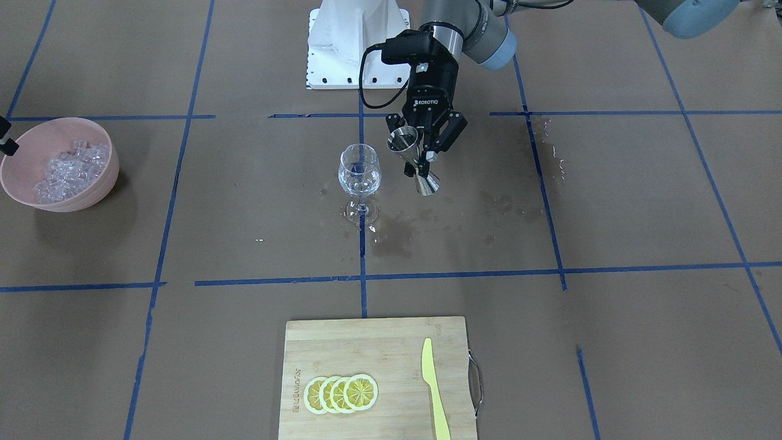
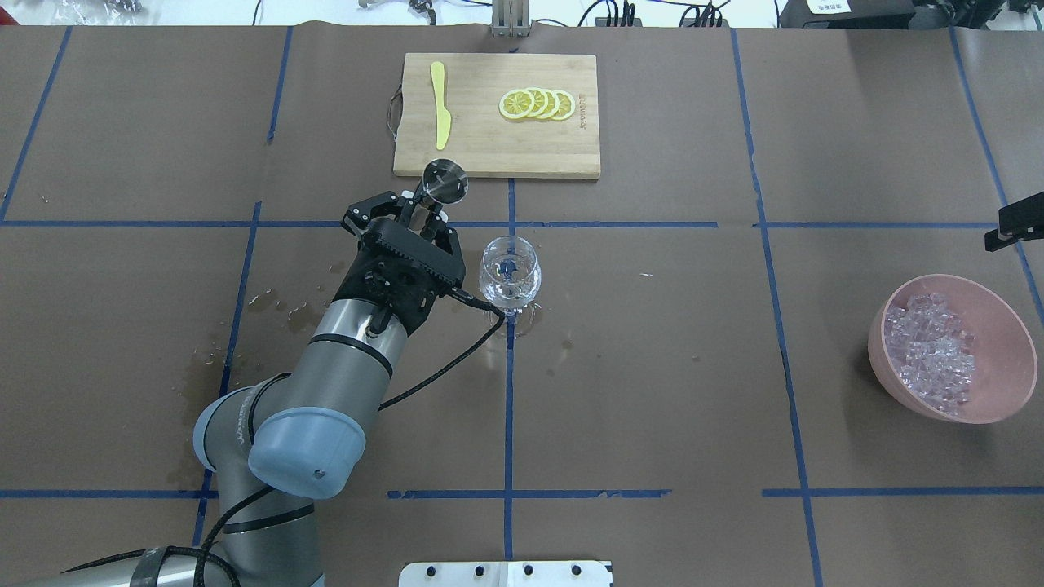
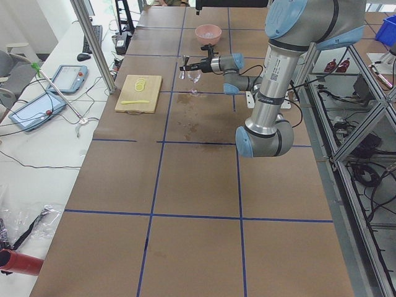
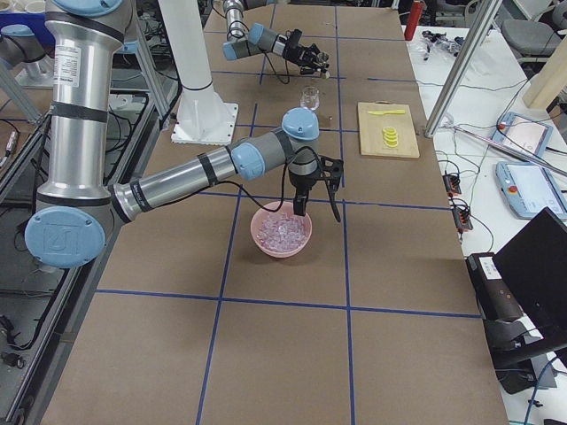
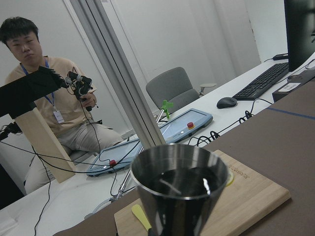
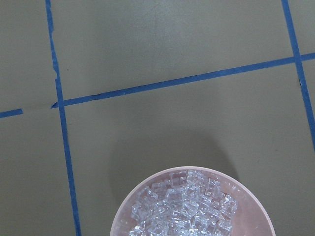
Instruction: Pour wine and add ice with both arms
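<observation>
At the table's end on the robot's own right, the ice [image 2: 934, 350] lies as a heap of small clear cubes in a pink bowl [image 2: 1007, 401]. The bowl stands upright on the brown paper table [image 1: 611, 214], well apart from everything else. The right gripper [image 4: 317, 202] hangs above the bowl, touching neither it nor the ice. Only slivers of it reach the edges of my two main views, but its fingers are wide apart. Its wrist camera looks straight down on the cubes and the bowl's rim.

Near the table's middle, a clear wine glass [image 1: 359, 171] stands upright on a blue tape line. Wet patches [image 1: 391, 238] darken the paper around its foot.

Just beside the glass, on the robot's left, the left gripper [image 1: 421, 160] is clamped around the narrow waist of a steel jigger [image 1: 428, 183]. The jigger is held off the table and tilted, its upper cup nearer the glass but not touching it. From the left wrist camera its inside looks dark and shiny.

Farther out, across the table from the robot, lies a bamboo cutting board [image 1: 366, 342]. On it are four overlapping lemon slices [image 1: 341, 393] and, apart from them, a yellow knife [image 1: 434, 391].
</observation>
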Robot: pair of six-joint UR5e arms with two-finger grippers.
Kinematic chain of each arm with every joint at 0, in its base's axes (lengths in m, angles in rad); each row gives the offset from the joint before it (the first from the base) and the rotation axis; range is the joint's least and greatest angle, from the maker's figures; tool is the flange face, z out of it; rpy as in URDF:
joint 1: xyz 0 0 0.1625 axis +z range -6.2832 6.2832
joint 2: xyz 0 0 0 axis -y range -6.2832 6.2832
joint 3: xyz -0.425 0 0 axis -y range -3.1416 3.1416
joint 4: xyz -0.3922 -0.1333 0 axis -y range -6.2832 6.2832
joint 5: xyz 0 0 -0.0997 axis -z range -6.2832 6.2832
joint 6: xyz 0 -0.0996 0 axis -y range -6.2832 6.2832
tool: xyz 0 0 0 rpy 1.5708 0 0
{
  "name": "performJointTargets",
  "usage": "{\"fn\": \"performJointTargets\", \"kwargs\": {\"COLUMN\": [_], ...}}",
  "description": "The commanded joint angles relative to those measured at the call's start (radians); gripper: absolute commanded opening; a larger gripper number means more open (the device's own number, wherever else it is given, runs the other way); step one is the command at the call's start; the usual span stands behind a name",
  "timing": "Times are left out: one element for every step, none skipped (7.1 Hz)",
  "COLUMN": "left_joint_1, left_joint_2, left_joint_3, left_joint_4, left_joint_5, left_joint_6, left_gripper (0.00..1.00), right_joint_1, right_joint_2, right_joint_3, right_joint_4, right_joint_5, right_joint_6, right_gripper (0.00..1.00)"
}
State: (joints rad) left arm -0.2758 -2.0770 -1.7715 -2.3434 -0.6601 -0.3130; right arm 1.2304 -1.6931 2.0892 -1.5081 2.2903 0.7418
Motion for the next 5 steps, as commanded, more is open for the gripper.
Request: {"fn": "performJointTargets", "kwargs": {"left_joint_1": [0.001,0.012,0.017,0.02,0.02], "left_joint_2": [-0.003,-0.003,-0.003,-0.002,-0.003], "left_joint_3": [0.001,0.001,0.001,0.003,-0.002], "left_joint_4": [0.001,0.001,0.001,0.001,0.001], "left_joint_5": [-0.081,-0.082,-0.082,-0.082,-0.084], "left_joint_6": [0.058,0.078,0.078,0.081,0.156], "left_gripper": [0.0,0.0,0.0,0.0,0.0], "right_joint_1": [0.0,0.0,0.0,0.0,0.0], "right_joint_2": [0.003,0.003,0.001,0.001,0.003], "right_joint_3": [0.0,0.0,0.0,0.0,0.0], "right_joint_4": [0.002,0.002,0.002,0.002,0.002], "right_joint_5": [0.0,0.0,0.0,0.0,0.0], "right_joint_6": [0.001,-0.001,0.001,-0.001,-0.001], "right_gripper": [1.0,1.0,1.0,1.0,1.0]}}
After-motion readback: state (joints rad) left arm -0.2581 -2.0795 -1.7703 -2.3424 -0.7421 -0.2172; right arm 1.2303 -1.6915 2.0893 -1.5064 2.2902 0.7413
